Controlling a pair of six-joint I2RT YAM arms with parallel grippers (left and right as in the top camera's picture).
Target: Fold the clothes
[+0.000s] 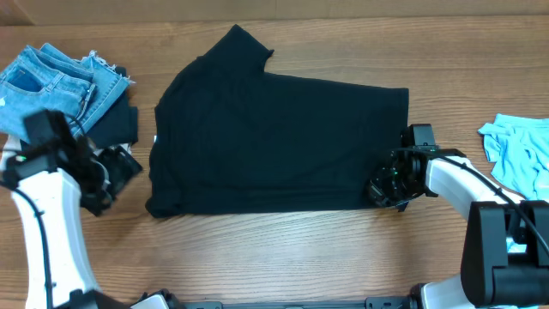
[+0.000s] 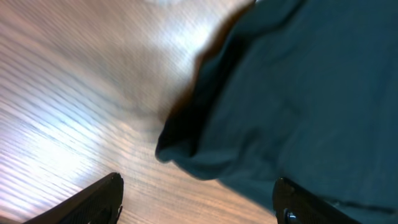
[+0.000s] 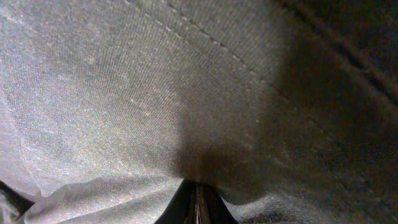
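right gripper (image 1: 383, 184) clamped on the black t-shirt (image 1: 274, 146) at its 4 o'clock corner, left gripper (image 1: 118, 169) spread wide, empty, over bare table (image 1: 283, 249) at 8 o'clock.

Overhead looks straight down; wrist views hug shirt (image 1: 283, 142).

1. A light wooden table (image 1: 283, 257) fills the whole overhead view, its grain running left to right.
2. Light falls evenly from above; the left wrist view shows a pale glare (image 2: 174, 37) on the wood.

Left wrist view blurred, glare on table (image 2: 68, 99); right wrist dim, shirt (image 3: 124, 93) shadowed.
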